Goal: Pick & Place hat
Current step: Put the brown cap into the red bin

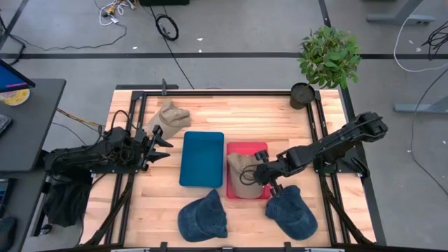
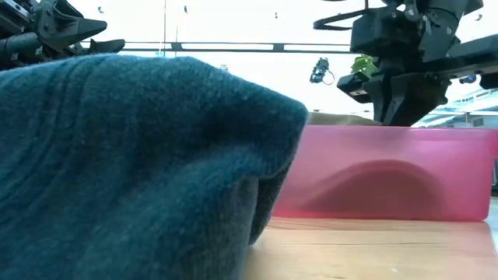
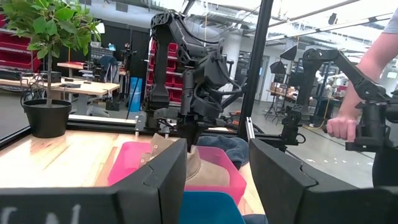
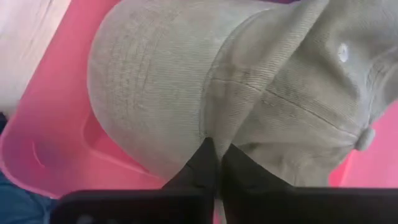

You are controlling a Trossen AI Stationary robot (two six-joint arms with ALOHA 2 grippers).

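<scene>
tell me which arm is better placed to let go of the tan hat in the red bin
Right. The right gripper is over the red bin, its jaws pinched shut on the tan hat lying in it. The left gripper waits near the table's left edge, beside another tan hat.

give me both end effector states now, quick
left end effector: open, empty, beside the blue tray.
right end effector: closed on the tan hat in the red tray.
</scene>
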